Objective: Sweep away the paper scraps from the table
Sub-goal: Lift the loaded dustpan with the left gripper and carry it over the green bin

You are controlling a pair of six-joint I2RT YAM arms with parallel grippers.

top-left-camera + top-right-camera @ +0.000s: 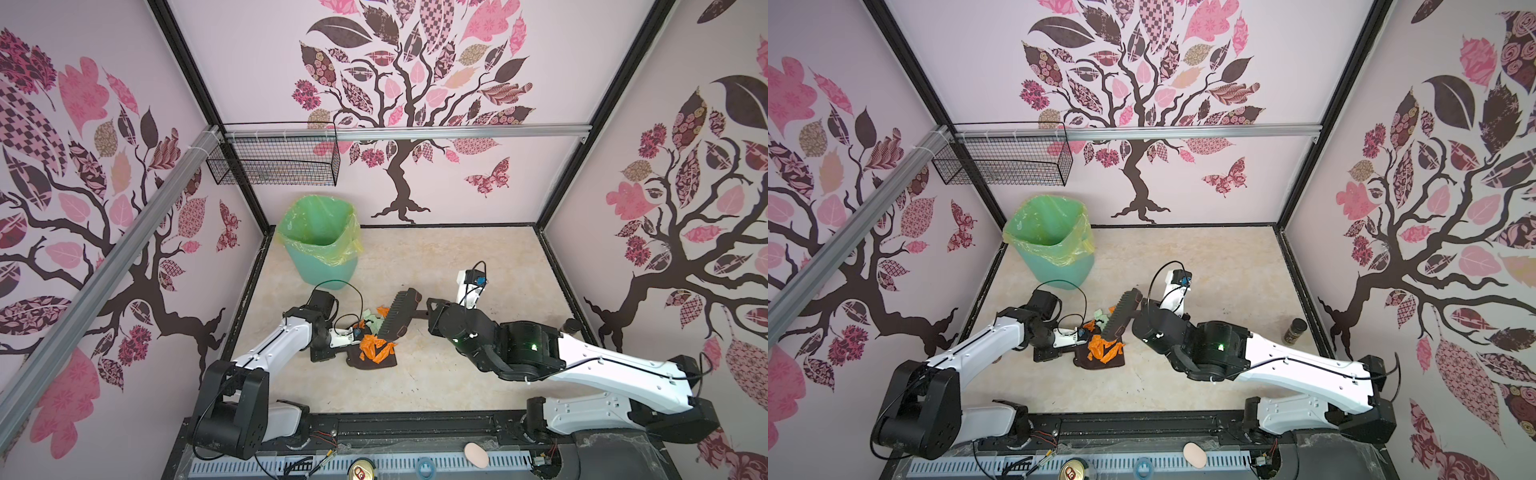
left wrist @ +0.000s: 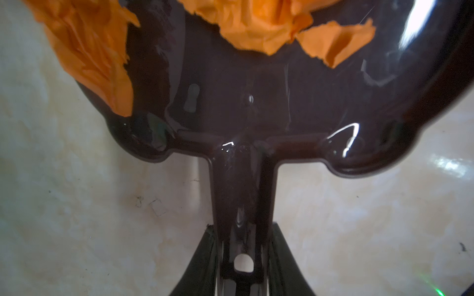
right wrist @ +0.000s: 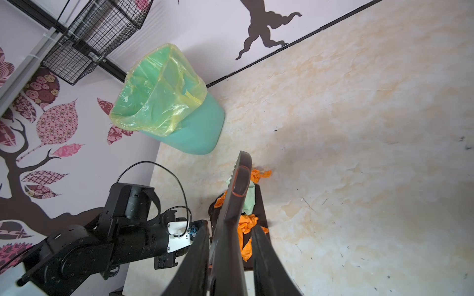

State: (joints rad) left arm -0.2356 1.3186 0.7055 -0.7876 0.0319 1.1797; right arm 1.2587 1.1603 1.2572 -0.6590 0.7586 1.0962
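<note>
Paper scraps look light, soft and easily scattered, best brushed, not pinched: left gripper clamps the dustpan handle, right gripper the brush handle.

Top views: we look from high over the front edge, down and forward, far off, both sharing the whole tabletop | left wrist: very near, along the dustpan | right wrist: near, along the brush toward the bin, which both top views also show.

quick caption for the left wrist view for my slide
Dark dustpan, its handle clamped in the left gripper, holding orange paper scraps over the beige table.
</note>
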